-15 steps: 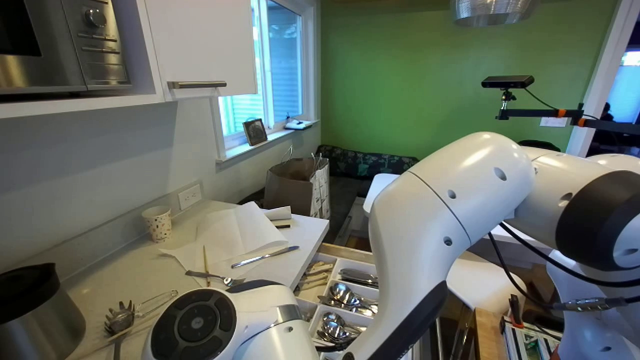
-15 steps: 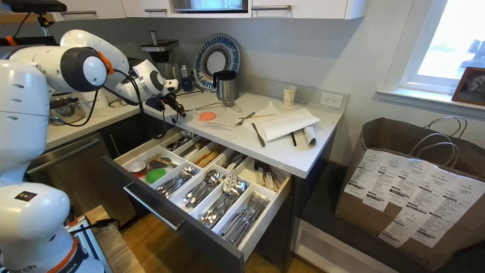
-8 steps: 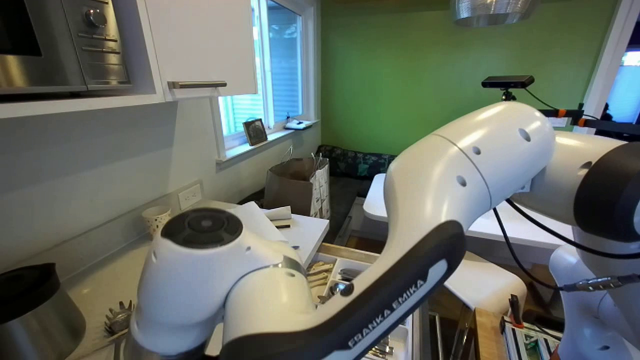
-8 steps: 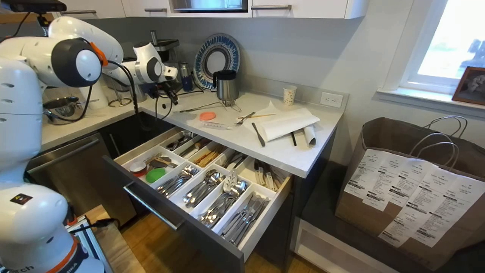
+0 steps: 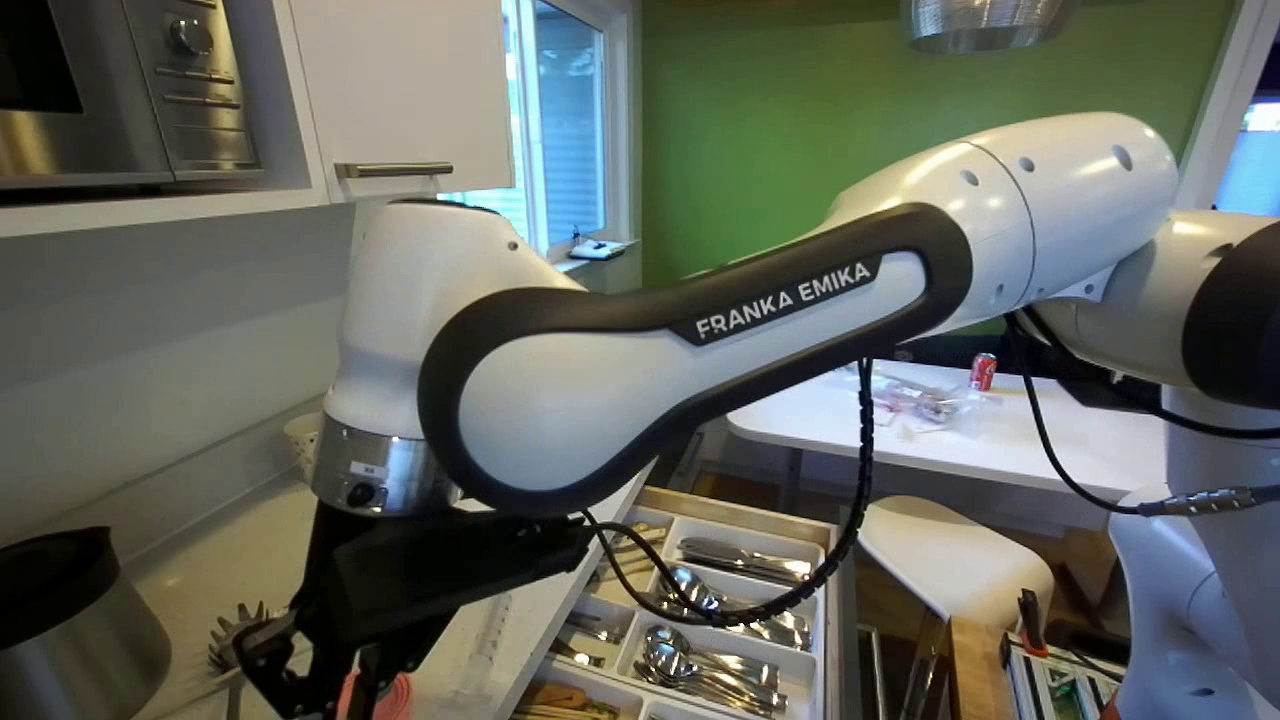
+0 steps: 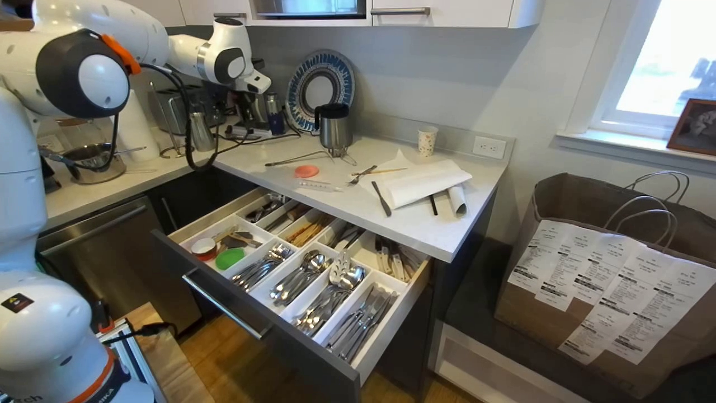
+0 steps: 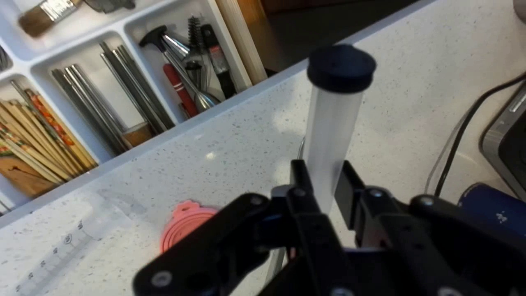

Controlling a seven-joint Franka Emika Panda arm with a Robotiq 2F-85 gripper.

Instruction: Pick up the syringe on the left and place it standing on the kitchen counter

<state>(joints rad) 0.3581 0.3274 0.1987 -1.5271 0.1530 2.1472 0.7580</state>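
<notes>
Wrist view: the drawer tray [image 7: 119, 27] holds chopsticks [image 7: 37, 135] while the tool [image 7: 323, 174] grips the syringe [image 7: 333, 123].

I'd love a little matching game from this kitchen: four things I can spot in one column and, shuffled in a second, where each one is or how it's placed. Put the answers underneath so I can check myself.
Things
1) Black-ended syringe
2) Pink round piece
3) Patterned plate
4) Green round piece

Places and states
A) inside the open drawer
B) standing on edge by the wall
C) held in the gripper
D) lying on the kitchen counter

Right pairs
1-C, 2-D, 3-B, 4-A
</notes>
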